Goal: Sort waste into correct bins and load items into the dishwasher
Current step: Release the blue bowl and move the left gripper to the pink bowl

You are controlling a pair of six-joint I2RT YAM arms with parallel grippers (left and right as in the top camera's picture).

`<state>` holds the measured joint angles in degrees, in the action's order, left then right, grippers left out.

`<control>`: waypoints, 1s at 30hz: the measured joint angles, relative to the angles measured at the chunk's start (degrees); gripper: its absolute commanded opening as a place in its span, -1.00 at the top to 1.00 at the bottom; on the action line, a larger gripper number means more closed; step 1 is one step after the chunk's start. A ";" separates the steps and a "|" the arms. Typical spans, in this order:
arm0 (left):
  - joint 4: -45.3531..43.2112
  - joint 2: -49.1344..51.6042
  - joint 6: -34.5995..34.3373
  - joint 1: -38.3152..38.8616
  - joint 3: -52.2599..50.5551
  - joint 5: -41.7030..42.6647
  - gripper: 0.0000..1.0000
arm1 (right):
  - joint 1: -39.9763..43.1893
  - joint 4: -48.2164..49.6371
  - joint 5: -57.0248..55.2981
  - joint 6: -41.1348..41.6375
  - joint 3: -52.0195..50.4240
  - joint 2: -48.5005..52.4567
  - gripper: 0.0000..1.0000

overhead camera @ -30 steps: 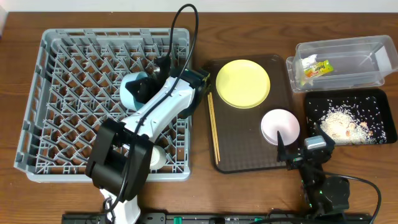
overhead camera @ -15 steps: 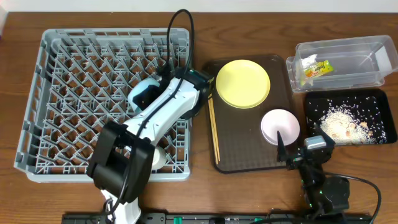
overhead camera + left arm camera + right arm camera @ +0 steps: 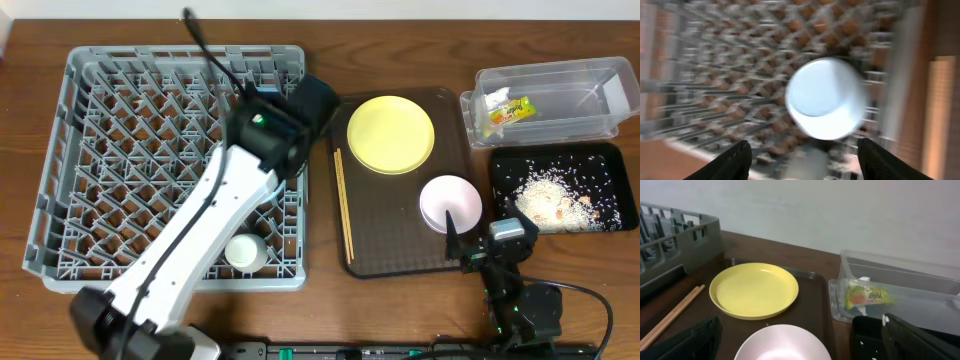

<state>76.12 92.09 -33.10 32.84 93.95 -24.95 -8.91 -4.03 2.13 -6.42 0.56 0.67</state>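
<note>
Your left claw, spread wide, hangs over the light blue bowl just below it: probably light, stiff, slick plastic despite the blur, so pinch its rim.

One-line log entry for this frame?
left end effector: open above light blue bowl in dish rack | right end effector: open, beside white bowl

The left arm lies diagonally across the dish rack, barring its right half from above; the rack's left grid lies open; the blue bowl sits below the left gripper's spread jaws; yellow plate, white bowl and chopsticks crowd the brown tray.
</note>
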 measured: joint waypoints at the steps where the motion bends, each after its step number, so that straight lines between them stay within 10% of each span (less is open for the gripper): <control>1: -1.55 -0.85 0.37 0.00 0.00 2.38 -0.37 | 0.02 0.00 -0.02 0.00 0.00 0.00 -0.98; 15: -24.26 3.34 9.33 0.00 0.04 33.55 -0.30 | 0.02 0.00 -0.04 -0.02 0.00 0.00 -0.98; 30: -26.03 18.03 13.07 3.56 -0.20 53.42 -0.20 | 0.02 0.00 -0.04 0.00 0.00 0.00 -0.99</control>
<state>50.09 110.13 -20.03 36.40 93.76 28.47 -8.88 -4.03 2.09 -6.42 0.56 0.67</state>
